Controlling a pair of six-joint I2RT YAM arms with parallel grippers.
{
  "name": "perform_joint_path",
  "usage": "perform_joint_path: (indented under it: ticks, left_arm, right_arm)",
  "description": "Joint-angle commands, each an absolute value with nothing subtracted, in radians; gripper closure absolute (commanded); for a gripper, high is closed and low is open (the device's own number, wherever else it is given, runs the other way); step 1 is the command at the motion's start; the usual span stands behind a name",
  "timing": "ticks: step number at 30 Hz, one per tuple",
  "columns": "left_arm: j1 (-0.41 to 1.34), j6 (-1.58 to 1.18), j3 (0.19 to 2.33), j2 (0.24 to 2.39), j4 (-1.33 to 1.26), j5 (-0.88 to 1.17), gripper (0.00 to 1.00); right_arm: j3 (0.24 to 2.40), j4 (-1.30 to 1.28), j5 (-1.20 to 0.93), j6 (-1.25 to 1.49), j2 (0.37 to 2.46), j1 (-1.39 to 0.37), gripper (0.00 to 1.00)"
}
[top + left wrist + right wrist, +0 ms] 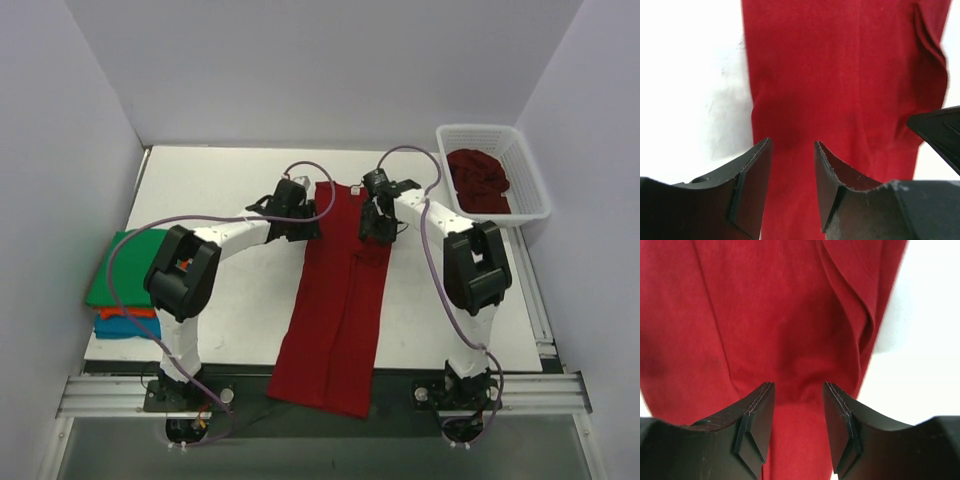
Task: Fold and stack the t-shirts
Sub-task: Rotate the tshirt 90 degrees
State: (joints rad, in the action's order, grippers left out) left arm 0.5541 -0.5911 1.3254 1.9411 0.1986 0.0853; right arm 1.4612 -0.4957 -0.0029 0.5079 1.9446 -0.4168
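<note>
Left gripper (792,145): jaws parted to a moderate gap with nothing between them, poised over the left half of the cloth.
Right gripper (797,386): parted about as wide and also empty, with red cloth showing through the gap. Whether either tip touches the fabric, I cannot tell.
Red shirt (335,310): folded lengthwise into a long strip down the middle of the table (230,320), running from 12 o'clock to 6 o'clock. Its near end hangs over the front edge.
Handling: likely light, limp and clingy. It should sag and crease if lifted at one point, and the folded-in layers may slip apart.
Where to grip: judged best at the two far corners, at 12 o'clock, pinching through all layers. On the right side that includes the ridge of tucked cloth.
Arm pose: both elbows are raised outboard. The forearms turn inward, left from 9 o'clock and right from 3 o'clock, so the wrists nearly meet over the strip's far third.
Stack (125,270): at 9 o'clock, green shirt on top, orange and blue beneath.
Basket (495,130): at 2 o'clock, holding heaped dark red shirts (478,180).
</note>
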Motion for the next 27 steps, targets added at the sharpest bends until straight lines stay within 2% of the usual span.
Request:
perform_joint_path:
  ticks: [1, 6, 11, 18, 21, 23, 27]
  left_arm:
    - [0.549, -0.520, 1.399, 2.014, 0.190, 0.133, 0.50]
    - [0.548, -0.505, 1.495, 2.106, 0.189, 0.166, 0.50]
    - [0.542, -0.540, 1.595, 2.206, 0.279, 0.086, 0.51]
    - [0.500, -0.672, 1.765, 2.341, 0.351, 0.077, 0.51]
    - [0.480, -0.689, 1.853, 2.408, 0.351, 0.106, 0.51]
    - [0.462, -0.683, 1.937, 2.436, 0.357, 0.135, 0.50]
    - [0.425, -0.654, 2.045, 2.471, 0.353, 0.209, 0.40]
  right_arm:
    - [1.523, -0.479, 0.009, 0.514, 2.020, -0.419, 0.57]
    - [1.638, -0.499, 0.008, 0.480, 2.157, -0.410, 0.57]
    - [1.736, -0.523, -0.046, 0.451, 2.256, -0.370, 0.57]
    - [2.020, -0.592, -0.132, 0.396, 2.408, -0.295, 0.56]
    - [2.172, -0.609, -0.204, 0.377, 2.482, -0.261, 0.53]
    - [2.246, -0.609, -0.239, 0.370, 2.511, -0.250, 0.48]
    - [2.312, -0.607, -0.264, 0.338, 2.493, -0.244, 0.38]
